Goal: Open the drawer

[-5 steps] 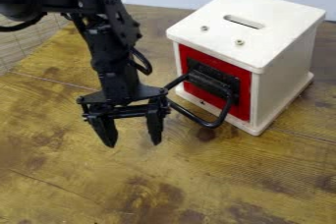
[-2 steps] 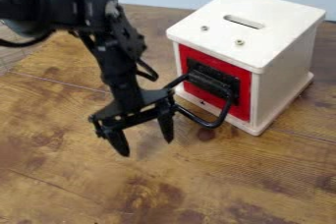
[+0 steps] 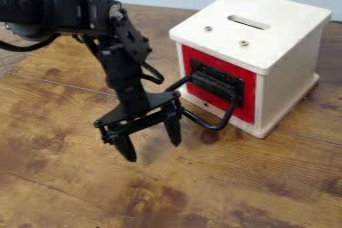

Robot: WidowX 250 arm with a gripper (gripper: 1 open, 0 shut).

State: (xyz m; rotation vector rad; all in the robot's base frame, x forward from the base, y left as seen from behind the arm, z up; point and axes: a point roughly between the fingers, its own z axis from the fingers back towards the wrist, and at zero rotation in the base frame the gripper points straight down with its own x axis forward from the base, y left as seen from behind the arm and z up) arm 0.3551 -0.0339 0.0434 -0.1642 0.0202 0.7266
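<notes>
Red drawer [image 3: 246, 80] seated in cream-white cabinet [image 3: 289, 67], black loop handle [image 3: 211, 122] jutting from its front. Tool [image 3: 151, 149] beside cabinet, on handle side—fingers spread, pinching nothing. Best: line up fingers astride loop, close squarely, pull straight outward—no twisting, lest cabinet skid.

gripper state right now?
Gripper: open, holding nothing, fingers pointing down in front of the drawer handle.
</notes>
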